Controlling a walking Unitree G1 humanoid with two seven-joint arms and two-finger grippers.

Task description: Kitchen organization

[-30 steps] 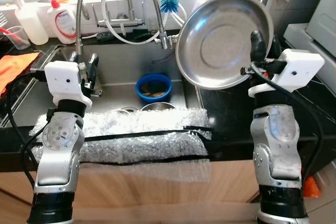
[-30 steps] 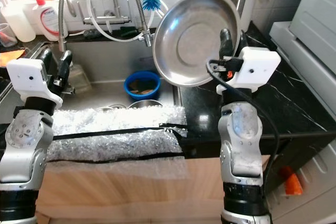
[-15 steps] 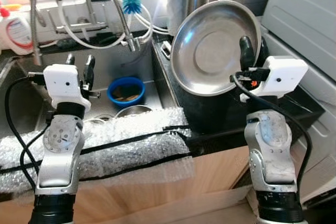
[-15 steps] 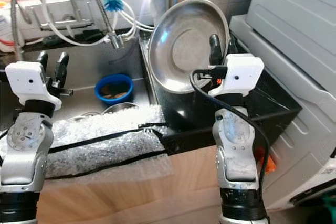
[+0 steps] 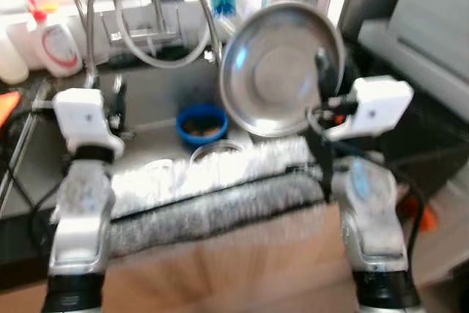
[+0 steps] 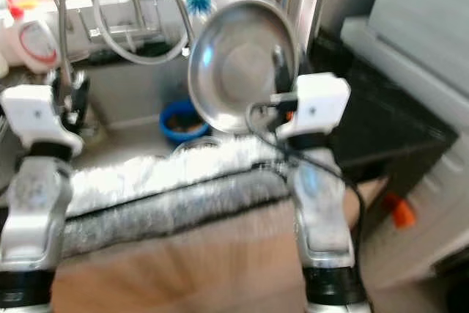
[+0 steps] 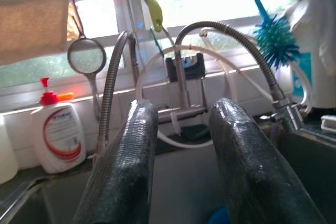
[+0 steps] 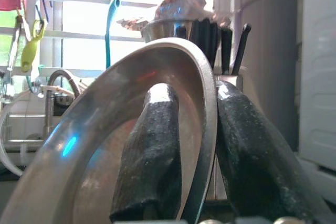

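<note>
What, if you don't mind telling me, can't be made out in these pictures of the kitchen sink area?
- What lies in the round blue bowl in the sink: motion blur smears both eye views.
- The label text on the white soap bottle with the red pump: too small in the left wrist view.
- The far side of the round steel plate held by the right tool: the plate itself and the frame edge hide it.
- The left tool's finger bases in the left wrist view: cut off by the frame edge.

text: none legible | soap bottle [image 7: 59,139] label: red-and-white design, lettering too small to read
</note>
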